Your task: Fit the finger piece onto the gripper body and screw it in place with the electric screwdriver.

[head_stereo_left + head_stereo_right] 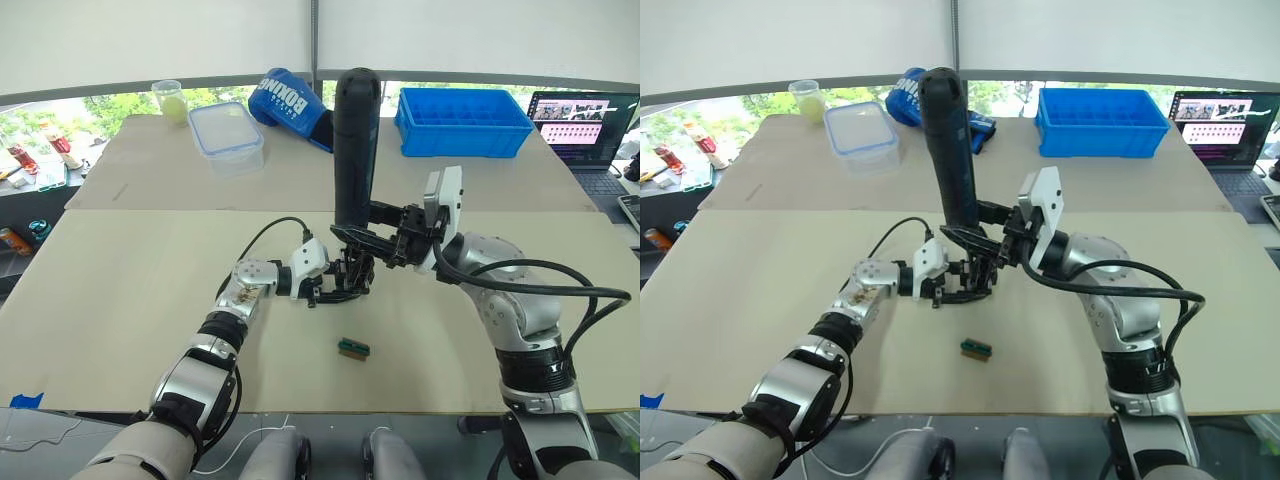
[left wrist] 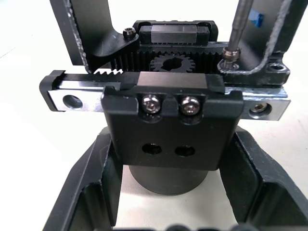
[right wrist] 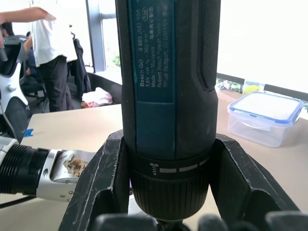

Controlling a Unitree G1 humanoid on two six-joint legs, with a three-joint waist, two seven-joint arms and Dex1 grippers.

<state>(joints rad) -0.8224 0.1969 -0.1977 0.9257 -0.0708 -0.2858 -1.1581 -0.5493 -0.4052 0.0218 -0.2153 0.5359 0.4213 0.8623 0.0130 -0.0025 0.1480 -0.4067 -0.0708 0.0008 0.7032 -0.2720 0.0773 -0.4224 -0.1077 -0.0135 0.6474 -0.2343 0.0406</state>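
At the table's middle my left gripper [image 1: 335, 290] is shut on the gripper body [image 1: 356, 272], a black mechanism. In the left wrist view its round motor base [image 2: 163, 175] sits between my fingers [image 2: 91, 192], with toothed racks and a gear above. The electric screwdriver [image 1: 356, 150] stands upright over it, with my right gripper [image 1: 378, 238] shut on its lower handle [image 3: 168, 96]. Its thin silver bit [image 2: 237, 24] rests on a screw [image 2: 230, 54] at the body's far right corner, beside a black upright piece [image 2: 284, 29] that may be the finger piece. Another black finger [image 2: 82, 33] rises at the other side.
A small green-and-black block [image 1: 354, 347] lies on the table in front of the grippers. At the back stand a clear lidded box [image 1: 226, 135], a cup [image 1: 170, 100], a blue boxing glove [image 1: 290, 105], a blue crate [image 1: 462, 120] and a laptop [image 1: 585, 125]. A person [image 3: 48, 48] stands beyond the table.
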